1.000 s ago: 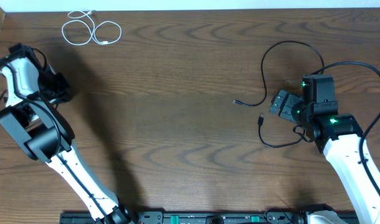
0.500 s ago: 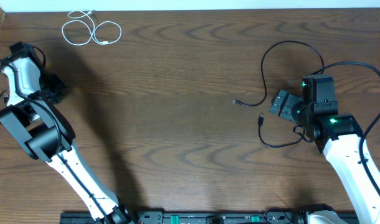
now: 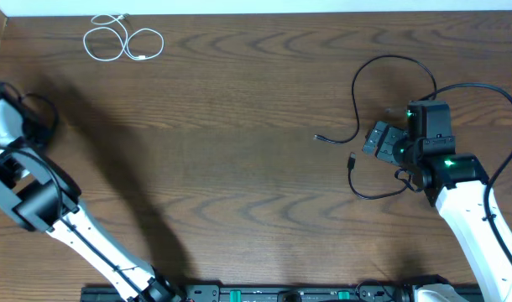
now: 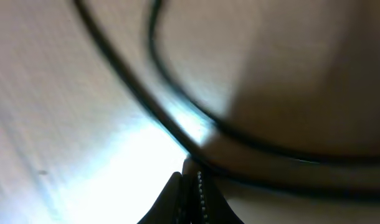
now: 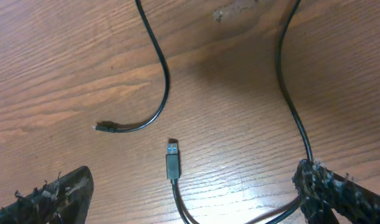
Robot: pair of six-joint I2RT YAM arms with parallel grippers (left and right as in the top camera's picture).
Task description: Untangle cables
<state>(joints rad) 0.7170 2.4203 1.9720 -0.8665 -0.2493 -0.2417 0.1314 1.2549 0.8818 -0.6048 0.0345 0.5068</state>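
Left gripper (image 4: 187, 186) swung outward, jaws pinched shut, clearing room, we judge; right gripper (image 5: 196, 186) gapes over black cables (image 5: 157, 81), poised to part them.

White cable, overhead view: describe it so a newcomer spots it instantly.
Start at the top-left corner of the wooden table in the overhead view. The white cable lies there alone, in two small loops side by side. It is the only white cord; the black cables lie far left and far right, by the grippers.
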